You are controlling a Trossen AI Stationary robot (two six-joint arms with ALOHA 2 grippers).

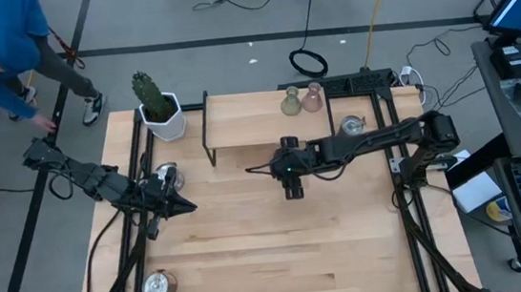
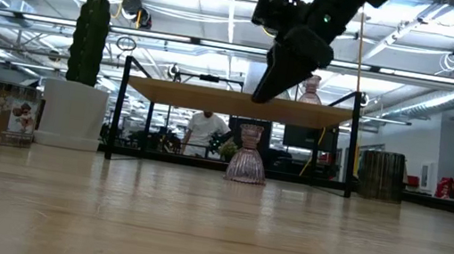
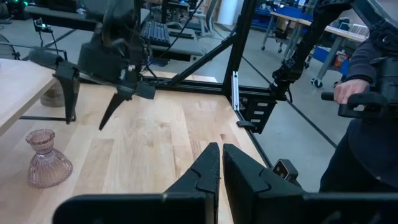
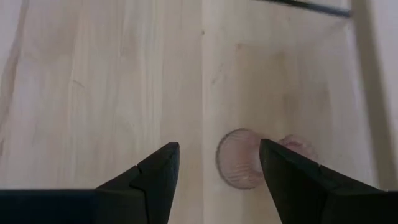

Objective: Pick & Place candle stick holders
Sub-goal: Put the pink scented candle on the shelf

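The wooden table (image 1: 280, 249) carries a small raised shelf (image 1: 249, 128) just beyond the right claw (image 4: 219, 149). I take the shelf to be the drop-off, since an olive holder (image 1: 291, 103) and a pink holder (image 1: 312, 96) already stand side by side on it. That looks like two of six done.

The right claw hangs over the table in front of the shelf, pointing down, with its fingers about half open and holding nothing. Directly below it, partly hidden behind the right-hand finger, stands the second pink holder (image 2: 248, 153), upright on the table. It seems the next one to go.

Three silver cups remain on the table: one (image 1: 352, 126) near the right arm's elbow beside the shelf's end, one (image 1: 166, 179) right beside the left claw (image 3: 221, 147), and one (image 1: 159, 285) well apart near the table's front corner on that claw's side. The left claw waits high at its side of the table, fingers pressed together and empty.

A white pot with a cactus (image 1: 159, 108) stands beyond the left claw, off the shelf's end. A person in blue (image 1: 2, 46) moves past that far corner. In my judgement the shelf's edge and legs, close to the right claw, are what most needs clearing on the lift.
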